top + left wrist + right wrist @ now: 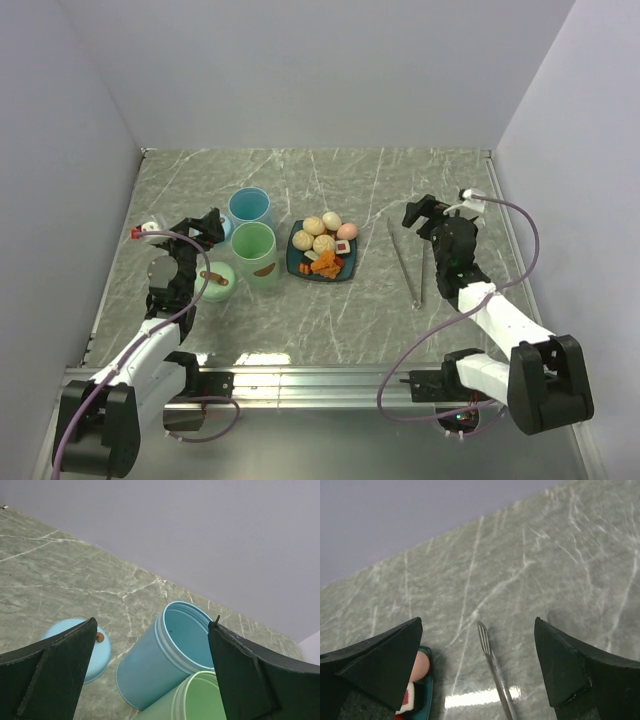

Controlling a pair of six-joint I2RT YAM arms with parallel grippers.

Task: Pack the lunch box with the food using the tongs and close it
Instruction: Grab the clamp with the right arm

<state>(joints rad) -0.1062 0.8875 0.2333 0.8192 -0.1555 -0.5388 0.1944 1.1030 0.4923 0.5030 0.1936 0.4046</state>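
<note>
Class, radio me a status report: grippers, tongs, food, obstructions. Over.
Left gripper, right gripper: jaws open, empty. Tongs flat on table, untouched. Food on teal plate. Nothing over tongs.

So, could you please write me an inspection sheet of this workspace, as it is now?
Surface: grey-green marbled table, glare near the front edge.
Job's things: food on teal plate, centre; tongs flat to its right; blue container and green container upright, open, to its left; green lid and blue lid lying beside them.
Clutter: nothing seen.
Grippers: left gripper open, empty, by the containers; right gripper open, empty, near the tongs' far end.
Cables: a purplish cable loops off each arm.
Surroundings: plain pale walls on three sides.
</note>
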